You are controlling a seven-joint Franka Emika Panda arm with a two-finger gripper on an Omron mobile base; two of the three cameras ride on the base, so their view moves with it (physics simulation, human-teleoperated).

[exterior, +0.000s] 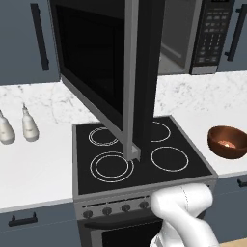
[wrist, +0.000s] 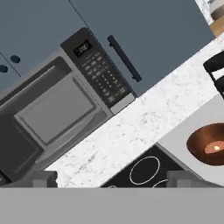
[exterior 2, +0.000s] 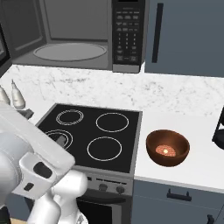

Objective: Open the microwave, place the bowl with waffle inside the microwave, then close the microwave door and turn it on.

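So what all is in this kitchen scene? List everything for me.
microwave: one, black with grey trim, above the stove, cavity open
microwave door: one, black with dark glass, swung wide open over the stove
bowl: one, reddish-brown, on the counter right of the stove
waffle: one, pale orange-tan, inside the bowl
stove: one, black, four white ring burners
bottles: two, pale grey, on the counter left of the stove
cabinets: blue-grey, black bar handles
counter: white marble
arm: white
jaws: open, holding nothing
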